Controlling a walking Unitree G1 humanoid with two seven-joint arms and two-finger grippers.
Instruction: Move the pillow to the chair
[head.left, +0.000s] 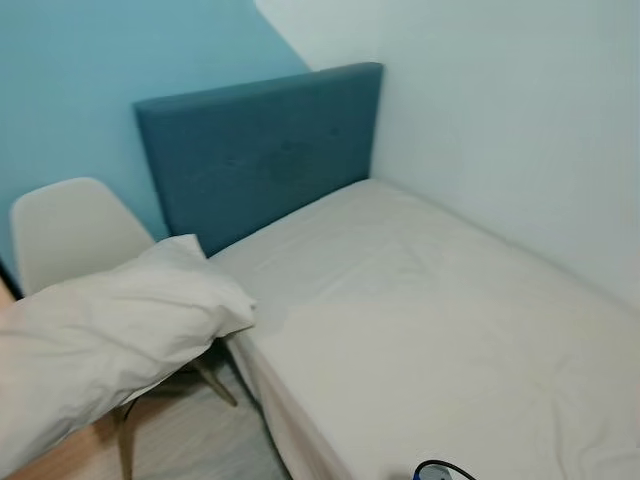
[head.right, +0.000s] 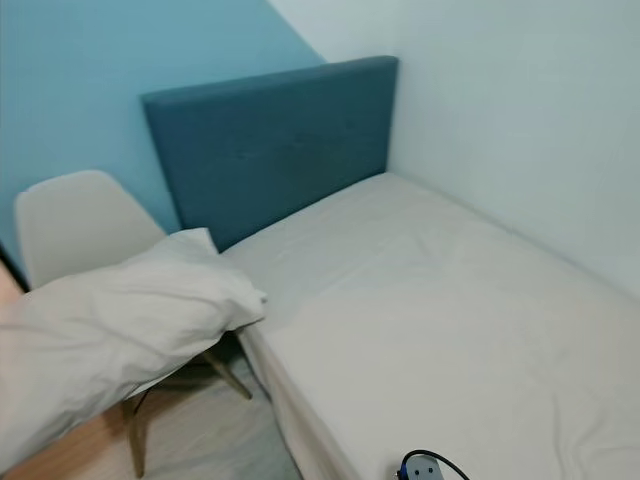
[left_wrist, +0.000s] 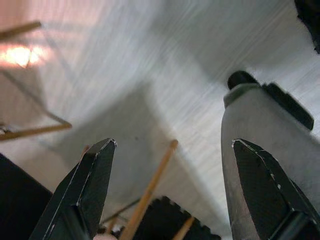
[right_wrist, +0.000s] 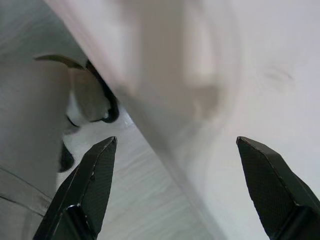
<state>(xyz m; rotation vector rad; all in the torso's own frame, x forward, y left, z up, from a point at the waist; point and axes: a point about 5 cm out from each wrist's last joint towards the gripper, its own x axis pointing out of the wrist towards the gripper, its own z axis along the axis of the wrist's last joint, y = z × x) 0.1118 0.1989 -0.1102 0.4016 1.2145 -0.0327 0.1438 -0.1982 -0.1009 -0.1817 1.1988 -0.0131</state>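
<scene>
A bed (head.left: 430, 330) with a plain cream sheet runs along the white wall (head.left: 520, 120), its dark teal headboard (head.left: 262, 150) standing against the light blue wall (head.left: 90, 60) at the head end. Just beside the bed's near side edge, by the head corner, stands a pale chair (head.left: 70, 230) on wooden legs (head.left: 215, 382) over light wood-grain floor (head.left: 200, 440). The pillow (head.left: 110, 335), white, soft and lightly creased, lies tilted across the chair's seat, one corner jutting toward the bed's side edge and the other end running off the picture's lower left; it hides the seat and part of the chair's back. A small blue and black part (head.right: 428, 468) shows at the bottom edge. The left hand (left_wrist: 172, 192) hangs with fingers spread wide over the floor, holding nothing; the right hand (right_wrist: 175, 192) is likewise spread wide and holds nothing, beside the bed's pale side.
</scene>
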